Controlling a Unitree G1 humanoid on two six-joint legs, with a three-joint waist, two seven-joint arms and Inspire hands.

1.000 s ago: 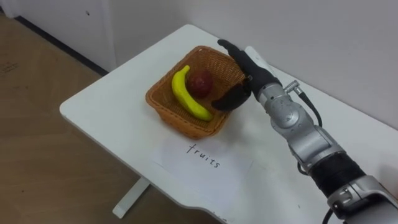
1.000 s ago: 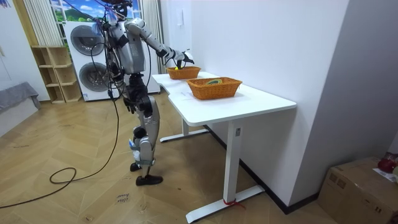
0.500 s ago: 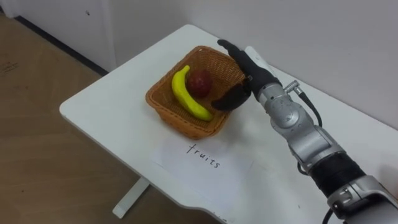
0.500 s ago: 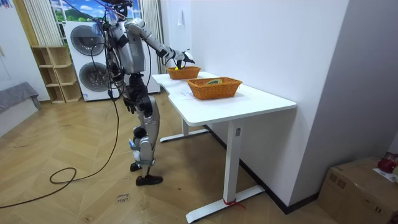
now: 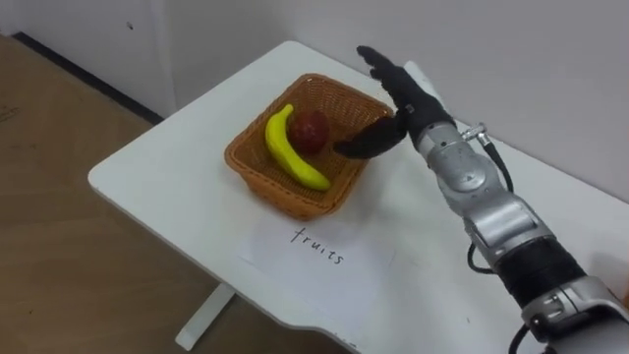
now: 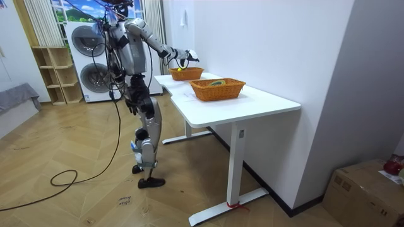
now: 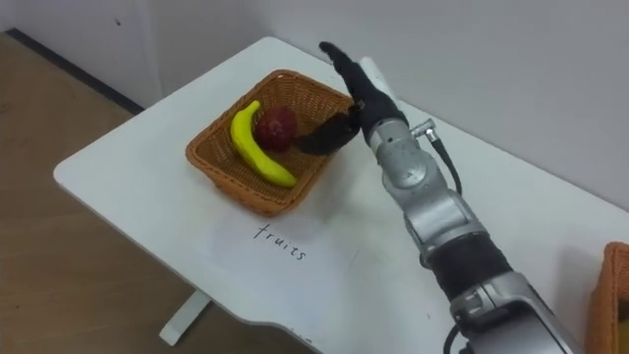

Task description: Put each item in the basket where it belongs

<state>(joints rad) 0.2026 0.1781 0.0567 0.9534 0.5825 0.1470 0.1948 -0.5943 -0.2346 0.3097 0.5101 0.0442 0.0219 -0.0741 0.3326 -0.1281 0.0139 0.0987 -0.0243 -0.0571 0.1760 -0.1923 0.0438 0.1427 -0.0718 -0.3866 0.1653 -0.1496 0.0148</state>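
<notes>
Where the wooden floor (image 5: 59, 246) gives way at the left, a white, smooth tabletop (image 5: 167, 167) with a rounded corner carries everything. A shallow woven wicker basket (image 5: 257, 179), brown and roughly rectangular, sits near that left end. Inside it, a curved yellow banana (image 5: 285, 152) lies lengthwise, and a round, dark red fruit (image 5: 312, 128) rests just beside it on the right, touching or nearly touching. Nearer than the basket, a flat white sheet of paper (image 5: 285, 258) with handwriting lies on the tabletop.

Right of the fruit, the right hand (image 5: 408, 93) hovers above the basket's right rim, palm turned toward the fruit. Its black fingers (image 5: 378, 64) are stretched out straight, pointing far and left, and the thumb (image 5: 364, 146) sticks out low over the basket's inside, close to the red fruit. The hand holds nothing. Whether the thumb touches the wicker cannot be told. Behind it, the silver metal forearm runs back to the near right, with a black sleeve further along.

At the right, a second wicker basket (image 6: 218, 90) stands on the tabletop, well apart from the first.
</notes>
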